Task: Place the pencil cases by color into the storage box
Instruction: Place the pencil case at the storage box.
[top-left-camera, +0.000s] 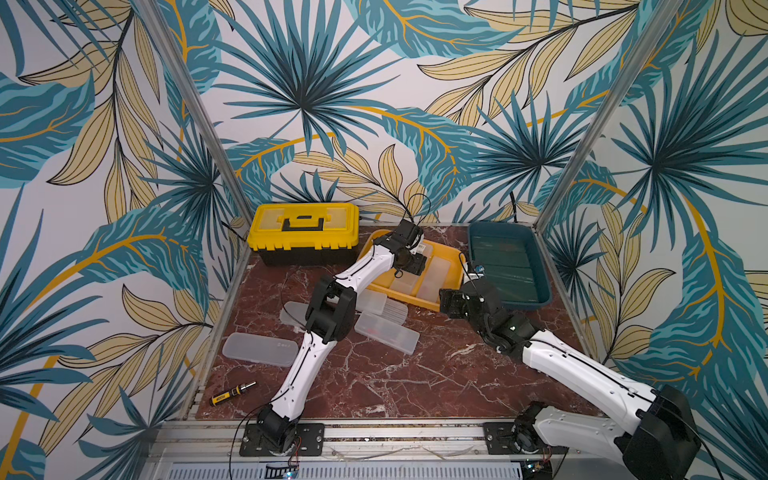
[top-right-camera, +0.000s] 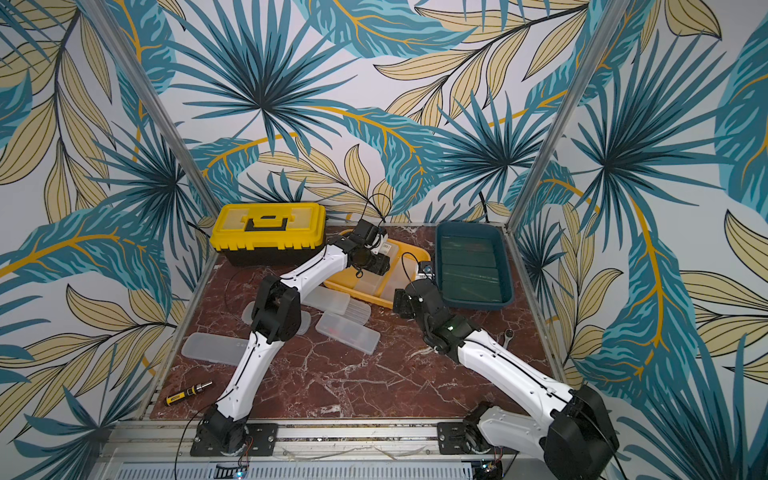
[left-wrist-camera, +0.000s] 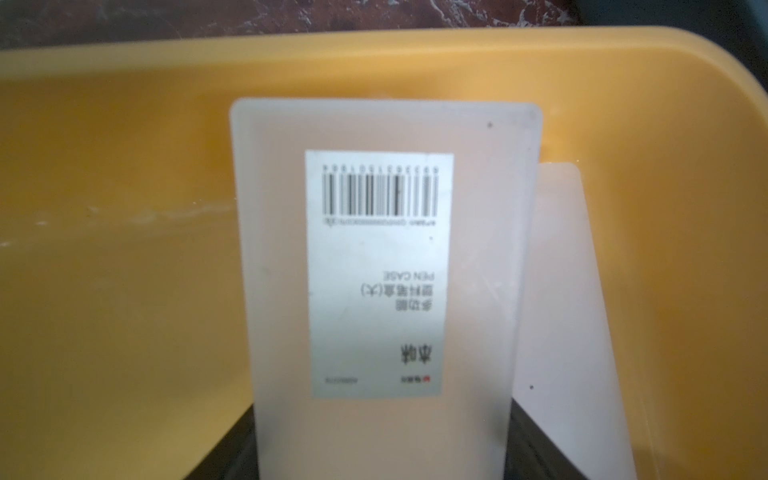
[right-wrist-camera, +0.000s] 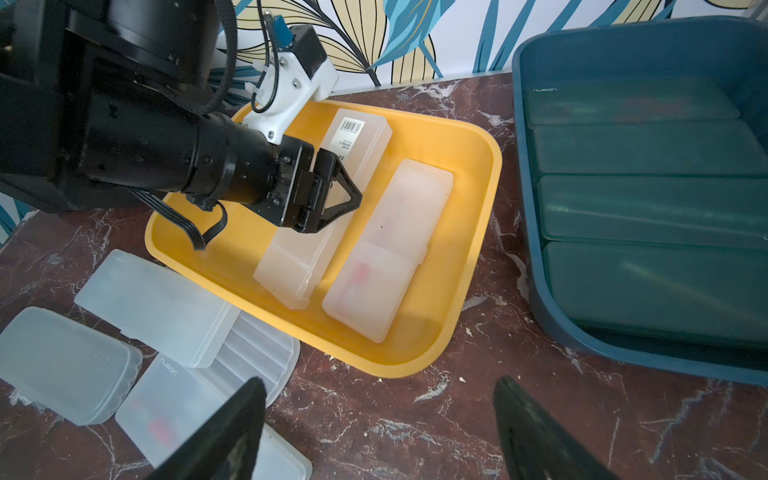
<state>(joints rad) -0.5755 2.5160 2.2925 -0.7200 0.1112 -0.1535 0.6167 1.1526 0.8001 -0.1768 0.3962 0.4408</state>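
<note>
Left gripper (right-wrist-camera: 356, 196): my jaws are closed fairly wide on the barcode case (left-wrist-camera: 382, 270), about mid-length
Barcode case: low inside the yellow tray (right-wrist-camera: 469, 249), just beside another frosted case (right-wrist-camera: 390, 249); whether it rests on the floor I cannot tell
Right gripper (right-wrist-camera: 380, 384): my jaws stand wide and empty, hovering near the yellow tray's front rim
Green cases (right-wrist-camera: 648, 208): lined up in the blue tray (right-wrist-camera: 524, 174)
Loose frosted cases (top-left-camera: 259, 349): on the table (top-left-camera: 436, 374) in front of the yellow tray, not yet sorted
Handling: I judge the case light, stiff and slick — a hollow shell that may flex or pop open if squeezed hard; best held across its thin faces near the middle so it hangs level; let go gently
</note>
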